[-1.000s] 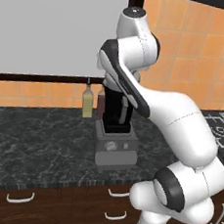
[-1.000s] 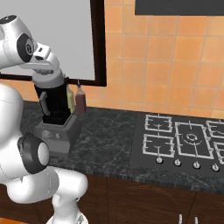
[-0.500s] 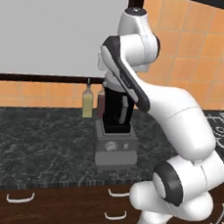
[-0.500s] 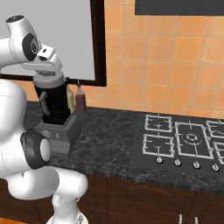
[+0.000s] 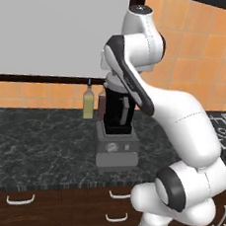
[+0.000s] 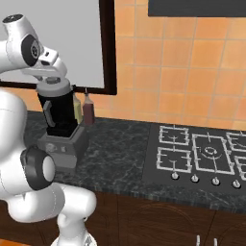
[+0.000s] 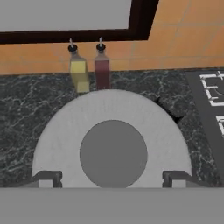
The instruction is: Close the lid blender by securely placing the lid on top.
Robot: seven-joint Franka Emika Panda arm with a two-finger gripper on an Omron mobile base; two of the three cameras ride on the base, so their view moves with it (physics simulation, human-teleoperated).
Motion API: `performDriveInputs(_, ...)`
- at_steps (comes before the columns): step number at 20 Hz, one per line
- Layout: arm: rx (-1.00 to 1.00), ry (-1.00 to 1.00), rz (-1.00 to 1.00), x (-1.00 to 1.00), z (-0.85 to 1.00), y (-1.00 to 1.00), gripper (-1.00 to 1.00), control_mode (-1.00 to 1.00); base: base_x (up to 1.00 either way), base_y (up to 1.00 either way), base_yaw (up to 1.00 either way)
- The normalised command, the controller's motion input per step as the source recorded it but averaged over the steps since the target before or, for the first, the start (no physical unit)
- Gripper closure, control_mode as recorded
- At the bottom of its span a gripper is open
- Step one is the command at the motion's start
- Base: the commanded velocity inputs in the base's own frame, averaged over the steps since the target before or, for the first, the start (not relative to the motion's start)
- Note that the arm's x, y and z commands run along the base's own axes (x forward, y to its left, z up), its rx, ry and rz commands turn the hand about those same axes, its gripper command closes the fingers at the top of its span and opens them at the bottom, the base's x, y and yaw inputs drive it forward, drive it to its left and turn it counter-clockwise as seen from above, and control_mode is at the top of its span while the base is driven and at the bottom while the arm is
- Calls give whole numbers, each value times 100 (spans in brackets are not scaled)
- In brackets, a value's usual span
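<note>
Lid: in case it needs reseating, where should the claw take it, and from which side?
Take the lid by its raised centre knob, coming straight down from above. It lies flat on the blender, and the knob sits between the open claw fingers; the rim looks too broad to span.

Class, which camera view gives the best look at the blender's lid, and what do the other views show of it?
The hand view: the lid is seen from straight above, round with its darker central knob. The right base view shows it side-on, capping the blender jar, partly behind the arm. In the left base view the arm covers only part of the jar top.
</note>
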Motion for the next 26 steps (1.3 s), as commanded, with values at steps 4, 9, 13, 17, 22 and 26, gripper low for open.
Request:
performDriveInputs(4, 2, -15, 0, -63, 21, -10, -100, -100, 0, 0, 0)
performDriveInputs(9, 19, -24, -1, -100, -3, -89, -100, -100, 0, 0, 0)
performDriveInputs(13, 14, -29, 0, -100, -43, -100, -100, -100, 0, 0, 0)
performDriveInputs(17, 9, -27, 0, -100, -73, -100, -100, -100, 0, 0, 0)
performDriveInputs(22, 7, -21, 0, -100, -100, -100, -100, -100, 0, 0, 0)
performDriveInputs(26, 6, -29, 0, -100, -24, -85, -100, -100, 0, 0, 0)
